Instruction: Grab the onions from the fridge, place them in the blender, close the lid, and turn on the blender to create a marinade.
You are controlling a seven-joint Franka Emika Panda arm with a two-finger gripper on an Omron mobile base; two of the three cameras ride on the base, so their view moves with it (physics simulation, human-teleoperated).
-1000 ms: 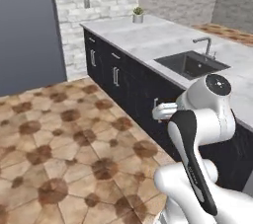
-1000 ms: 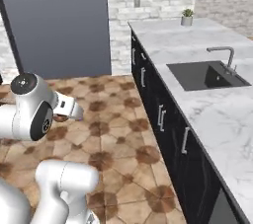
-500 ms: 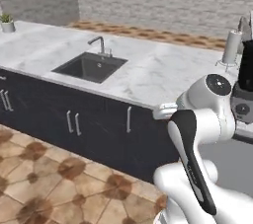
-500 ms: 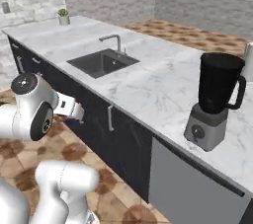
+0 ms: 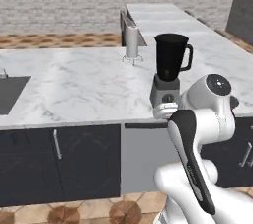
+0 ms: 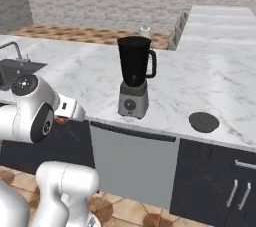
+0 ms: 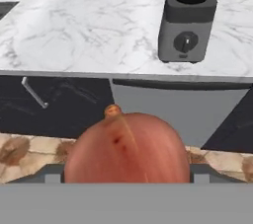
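A reddish-pink onion (image 7: pixel 126 151) fills the bottom of the hand view, and my gripper (image 7: pixel 126 172) is shut on it. The fingertips are hidden behind the bulb. A sliver of the onion (image 6: pixel 61 119) also shows under the white hand in the right base view. The hand is held higher than the counter's front edge, left of the blender (image 6: pixel 135 76). The blender's dark jar (image 5: pixel 171 55) stands open on its grey base (image 7: pixel 187 33) with a round dial. The black lid (image 6: pixel 204 121) lies flat on the counter to the blender's right. The fridge is out of view.
A white cylinder on a stand (image 5: pixel 132 43) is behind the blender. The sink (image 6: pixel 11 68) lies far left. The marble counter (image 5: pixel 89 85) overhangs dark cabinets and a grey panel (image 6: pixel 132 163), with the overhang just ahead of the hand.
The base has driven along the counter, so both base views shifted. The sink has slid off to the left and the blender now stands in front. The arm's pose looks unchanged.
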